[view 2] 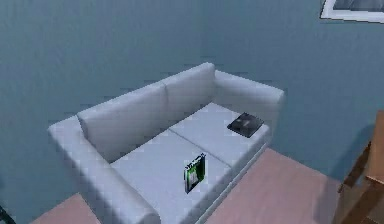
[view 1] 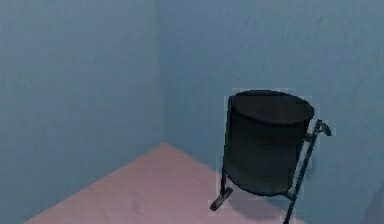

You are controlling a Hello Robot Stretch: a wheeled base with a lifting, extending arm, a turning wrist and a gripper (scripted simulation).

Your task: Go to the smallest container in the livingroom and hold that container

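A dark round bin (view 1: 266,142) on a thin metal stand with a pedal lever stands in the forward view's right half, close to the blue wall and near the room's corner. Its top is open and its inside looks dark.
A pale grey two-seat sofa (view 2: 150,130) stands against the blue wall in the arm side view. A small green and black thing (view 2: 194,172) and a flat dark thing (view 2: 244,124) lie on its seat. Brown wooden furniture (view 2: 366,180) sits at that view's right edge, under a framed picture (view 2: 352,8). The floor (view 1: 150,190) is pinkish.
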